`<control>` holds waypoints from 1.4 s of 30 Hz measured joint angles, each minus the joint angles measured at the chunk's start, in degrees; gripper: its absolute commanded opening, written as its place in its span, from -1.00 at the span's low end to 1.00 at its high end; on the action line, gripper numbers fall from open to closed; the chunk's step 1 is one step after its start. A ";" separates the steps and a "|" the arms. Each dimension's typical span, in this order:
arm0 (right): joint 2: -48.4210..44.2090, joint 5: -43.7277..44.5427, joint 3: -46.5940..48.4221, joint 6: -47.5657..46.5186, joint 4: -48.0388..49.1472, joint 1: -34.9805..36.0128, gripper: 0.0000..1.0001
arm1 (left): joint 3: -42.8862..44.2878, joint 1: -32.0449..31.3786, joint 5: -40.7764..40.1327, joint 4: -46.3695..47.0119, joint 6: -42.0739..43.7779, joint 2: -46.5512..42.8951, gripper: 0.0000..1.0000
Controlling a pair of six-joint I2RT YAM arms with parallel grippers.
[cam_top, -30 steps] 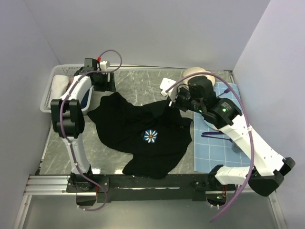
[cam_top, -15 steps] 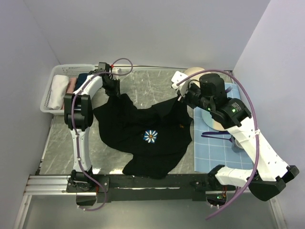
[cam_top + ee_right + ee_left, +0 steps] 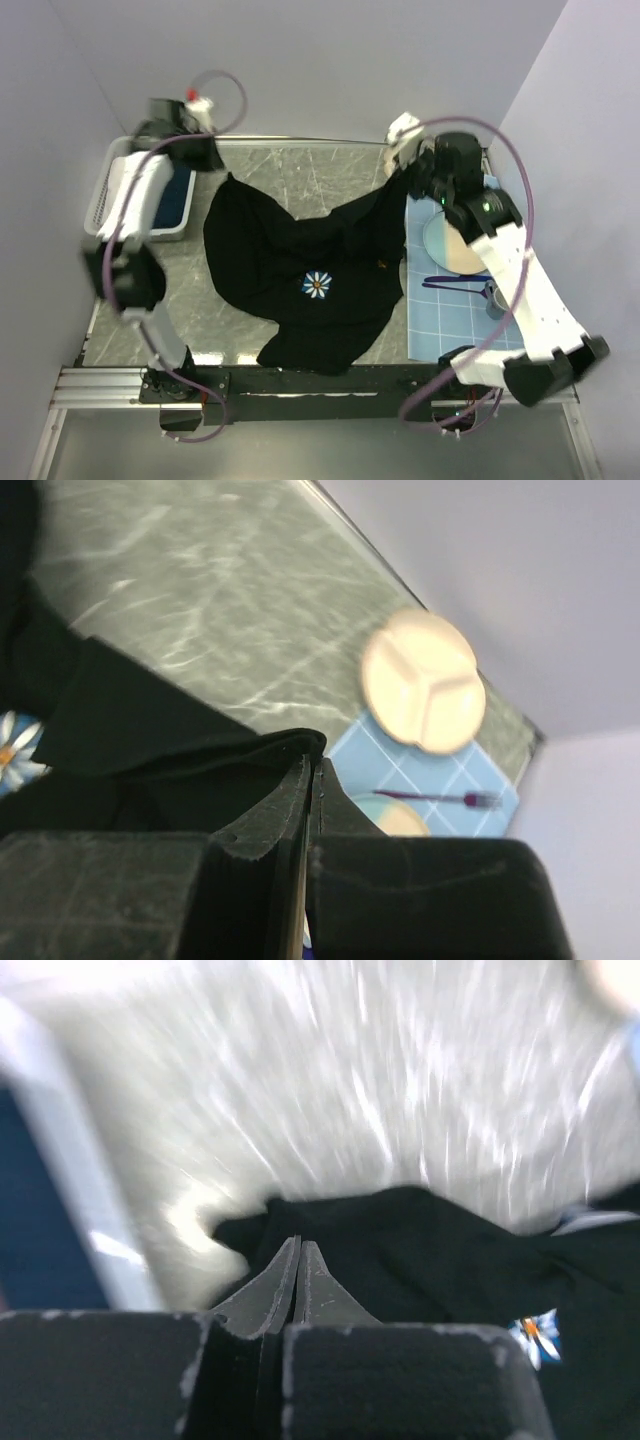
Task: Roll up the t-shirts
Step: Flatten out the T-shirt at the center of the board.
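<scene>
The left hand (image 3: 298, 1250) has its fingers pressed together just off a thin edge of the black t-shirt (image 3: 290, 250), whose cloth runs away just past the fingertips. The right hand (image 3: 311, 765) is pinched on a fold at the garment's opposite upper corner. Only the right hand seems to hold one upper corner so the t-shirt can be drawn taut and laid flat before any rolling starts. From the right hand the cloth slopes down and inward. Its lower body rests on the counter (image 3: 300, 185) below and between the hands, with the flower print (image 3: 317, 285) face up, closer to the right hand's side. The white basket (image 3: 105, 200) sits just outside the left hand, and a cream plate (image 3: 422, 680) lies beyond the right hand. A second ago the left hand was spread wide and low near the basket and the t-shirt lay slacker. Since then the hand has closed and risen and the right arm has swung outward, pulling the upper edge into a drawn-up point.
</scene>
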 measured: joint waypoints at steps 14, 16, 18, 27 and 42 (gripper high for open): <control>11.58 -3.67 24.85 10.97 1.31 -7.06 -1.00 | -17.22 2.93 -1.66 1.09 11.30 -48.41 0.59; 8.94 -5.66 24.61 12.22 0.70 -6.29 -1.00 | -19.76 2.05 0.46 0.17 9.09 -45.46 0.71; 6.62 -7.52 23.39 13.79 0.48 -5.68 -1.00 | -20.31 -0.87 1.05 -0.26 7.08 -39.32 0.70; 3.06 -12.26 13.05 19.61 -1.97 -5.09 -1.00 | -10.73 -9.11 -4.13 3.32 -3.80 2.54 0.73; 1.62 -13.05 10.23 20.65 -2.99 -5.09 -1.00 | 10.75 -10.49 -12.52 3.63 -5.14 26.93 0.69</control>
